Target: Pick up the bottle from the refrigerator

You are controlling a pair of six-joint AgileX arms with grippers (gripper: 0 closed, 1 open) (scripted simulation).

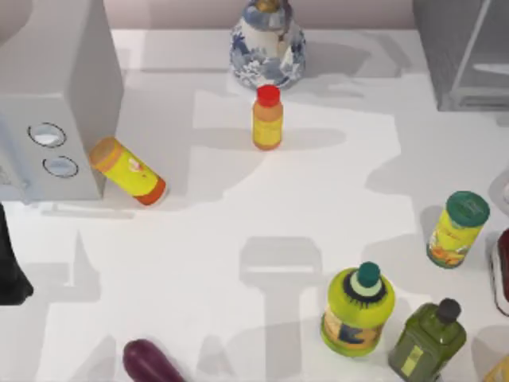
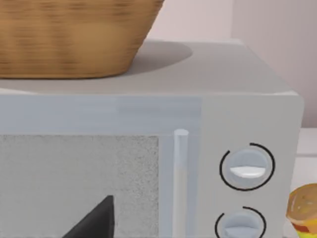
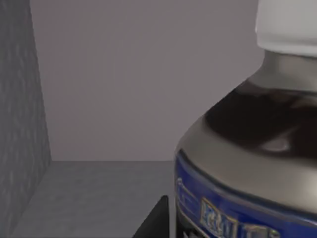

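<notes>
Bottle (image 3: 247,148) stands inside the refrigerator's grey compartment (image 3: 99,188), looking rigid, glossy and slippery; grip the labelled body below the shoulder. Right tool's state: cannot tell.

Left arm (image 1: 11,263) sits at the table's left edge; its dark fingertip (image 2: 94,220) shows
</notes>
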